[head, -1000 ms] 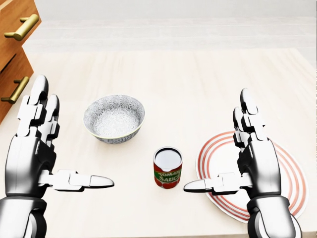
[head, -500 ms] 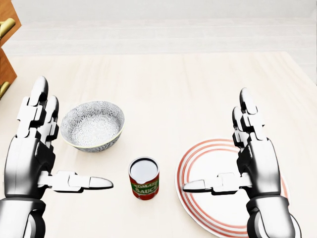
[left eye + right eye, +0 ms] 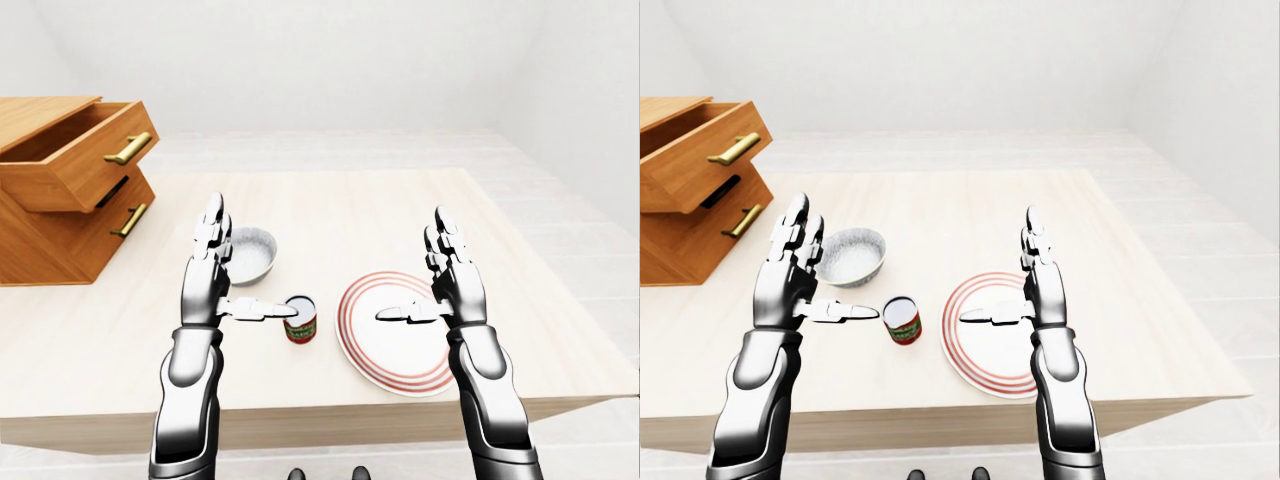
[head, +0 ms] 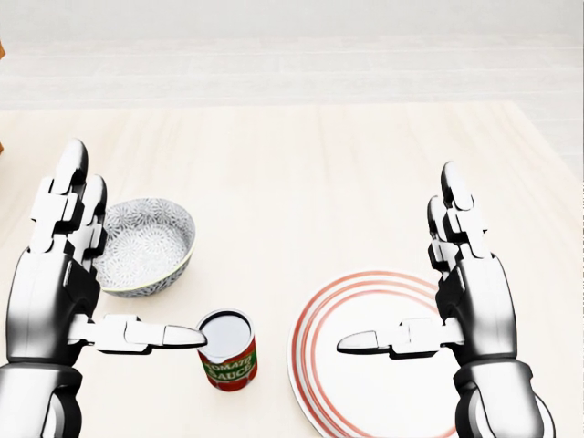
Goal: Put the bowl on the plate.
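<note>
Fingers of both the left hand point(image 4: 68, 274) and the right hand point(image 4: 465, 283) were spread open, holding nothing. Beside the red-labelled tomato sauce tin point(image 4: 228, 349) lay the red-ringed white plate point(image 4: 365, 383), its lower edge cropped; beyond the tin sat the grey patterned ceramic bowl point(image 4: 146, 245), its side hidden by the left hand. A bowl carried low might have toppled that tin.

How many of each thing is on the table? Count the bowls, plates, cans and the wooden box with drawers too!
Bowls: 1, the patterned bowl
Plates: 1, the red-ringed plate
Cans: 1, the tomato sauce can
Drawer units: 1, the wooden drawer unit
Total: 4 things
</note>
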Robot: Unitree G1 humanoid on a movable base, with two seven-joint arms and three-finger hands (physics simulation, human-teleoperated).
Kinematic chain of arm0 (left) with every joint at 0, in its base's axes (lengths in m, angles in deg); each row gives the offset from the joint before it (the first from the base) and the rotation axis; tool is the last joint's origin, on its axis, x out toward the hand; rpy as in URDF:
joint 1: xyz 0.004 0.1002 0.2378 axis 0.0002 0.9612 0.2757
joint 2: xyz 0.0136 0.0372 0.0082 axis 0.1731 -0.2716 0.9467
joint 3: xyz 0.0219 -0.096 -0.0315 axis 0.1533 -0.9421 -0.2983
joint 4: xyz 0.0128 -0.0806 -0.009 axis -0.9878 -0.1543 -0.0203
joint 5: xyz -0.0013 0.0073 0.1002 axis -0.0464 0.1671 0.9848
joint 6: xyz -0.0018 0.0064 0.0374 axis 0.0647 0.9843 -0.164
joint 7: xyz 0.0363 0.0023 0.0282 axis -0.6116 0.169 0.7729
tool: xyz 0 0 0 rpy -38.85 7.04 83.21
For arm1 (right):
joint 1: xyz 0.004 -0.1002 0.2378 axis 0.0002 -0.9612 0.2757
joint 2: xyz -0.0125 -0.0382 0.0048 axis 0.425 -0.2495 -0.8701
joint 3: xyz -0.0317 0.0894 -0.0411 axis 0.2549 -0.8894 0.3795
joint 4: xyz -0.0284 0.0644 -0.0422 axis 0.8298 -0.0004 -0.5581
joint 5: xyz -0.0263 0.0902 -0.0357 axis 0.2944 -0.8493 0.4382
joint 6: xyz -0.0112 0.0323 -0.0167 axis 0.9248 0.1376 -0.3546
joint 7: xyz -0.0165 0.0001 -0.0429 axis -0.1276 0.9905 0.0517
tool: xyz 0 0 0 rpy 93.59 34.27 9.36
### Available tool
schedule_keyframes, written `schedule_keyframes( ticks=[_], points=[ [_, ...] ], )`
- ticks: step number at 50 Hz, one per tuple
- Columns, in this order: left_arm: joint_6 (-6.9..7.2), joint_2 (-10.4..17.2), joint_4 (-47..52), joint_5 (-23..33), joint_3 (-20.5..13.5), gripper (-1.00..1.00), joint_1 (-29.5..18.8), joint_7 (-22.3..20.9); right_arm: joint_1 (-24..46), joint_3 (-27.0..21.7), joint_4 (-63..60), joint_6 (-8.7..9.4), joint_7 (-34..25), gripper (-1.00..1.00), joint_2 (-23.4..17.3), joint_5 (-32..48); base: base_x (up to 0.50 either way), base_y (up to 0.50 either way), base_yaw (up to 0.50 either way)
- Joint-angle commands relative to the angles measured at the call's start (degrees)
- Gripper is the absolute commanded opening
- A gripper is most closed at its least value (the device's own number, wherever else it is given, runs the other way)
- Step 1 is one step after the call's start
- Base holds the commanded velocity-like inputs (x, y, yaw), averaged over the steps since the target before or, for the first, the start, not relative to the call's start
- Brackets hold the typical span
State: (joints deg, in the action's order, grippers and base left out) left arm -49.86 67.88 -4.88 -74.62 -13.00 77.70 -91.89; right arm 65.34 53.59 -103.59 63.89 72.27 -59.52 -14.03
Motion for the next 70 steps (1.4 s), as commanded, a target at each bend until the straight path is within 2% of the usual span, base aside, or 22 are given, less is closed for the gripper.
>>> schedule_keyframes(
  ticks=[1,31,41,51,57,63,70],
  points=[
    [0.0,0.19,0.26,0.2,-0.26,1.0,-0.38,-0.18,0.61,-0.11,0.39,0.0,0.01,1.0,-0.08,-0.07,0.09,-0.14,0.0],
    [0.0,0.56,-0.45,1.25,-0.47,1.0,-1.53,-0.3,0.72,-0.1,0.58,0.0,-0.47,1.0,-0.26,-0.32,0.09,-0.14,0.0],
    [0.0,1.55,-0.71,1.69,-1.47,1.0,-1.99,-1.02,0.49,0.16,1.43,0.0,-0.18,1.0,-0.06,0.16,0.02,-0.01,0.0],
    [0.0,4.81,-1.97,4.56,-4.22,1.0,-3.98,-3.38,0.26,0.21,2.15,0.0,0.02,1.0,-0.02,0.47,0.0,0.0,0.0],
    [0.0,8.34,-3.69,8.27,-6.24,1.0,-5.99,-5.64,0.23,0.25,1.78,0.0,0.08,1.0,-0.02,0.57,0.0,0.0,0.0],
    [0.0,12.64,-5.54,12.27,-8.7,1.0,-8.78,-10.04,0.01,0.11,1.32,0.0,0.2,1.0,0.05,0.49,0.0,0.0,0.0],
    [0.0,15.21,-9.19,16.84,-10.26,1.0,-10.09,-12.56,-0.15,0.11,1.7,0.0,0.2,1.0,0.07,0.41,0.0,0.0,0.0]
  ],
)
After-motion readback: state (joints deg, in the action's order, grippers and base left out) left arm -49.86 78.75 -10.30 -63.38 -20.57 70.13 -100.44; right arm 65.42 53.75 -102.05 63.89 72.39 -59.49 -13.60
